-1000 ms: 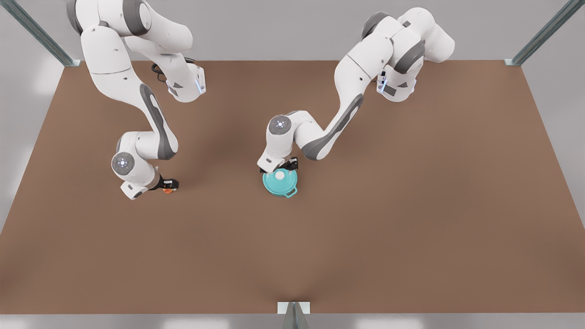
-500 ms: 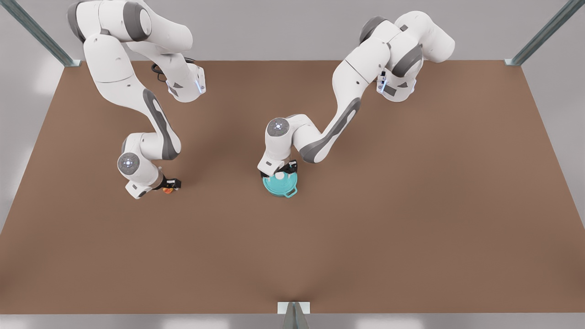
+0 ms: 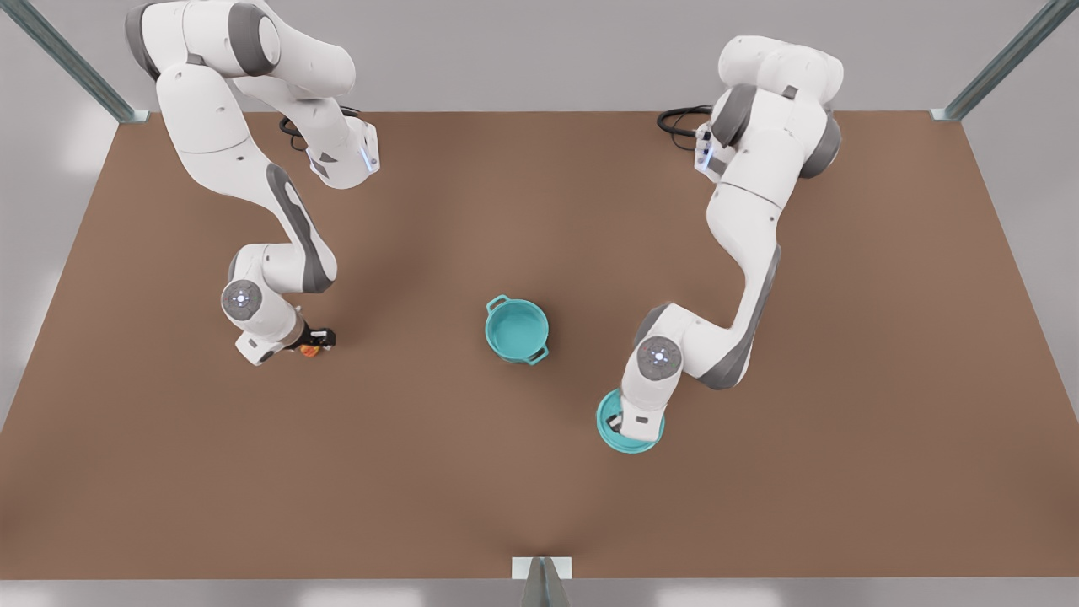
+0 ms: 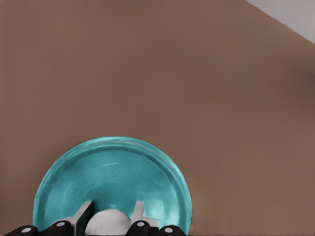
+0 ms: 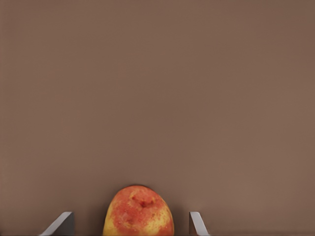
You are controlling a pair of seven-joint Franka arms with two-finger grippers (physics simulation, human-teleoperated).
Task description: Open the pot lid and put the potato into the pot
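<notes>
The right tool (image 3: 314, 341), fingers spread wide around the potato (image 3: 310, 350), sits far toward the front view's left of the open pot (image 3: 516, 329), while the left tool (image 4: 112, 221) pinches the pot lid (image 3: 628, 432) by its knob.

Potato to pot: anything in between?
No. In the front view, only bare table lies between the potato and the open pot.

Both arms (image 3: 278, 211) are glossy white with rounded shells and dark grey bands at the joints. A grey disc with a small glowing light caps each wrist joint. Black cables loop at both bases. The left gripper (image 4: 112, 216) has black knuckles with pale screws and grey fingers.
</notes>
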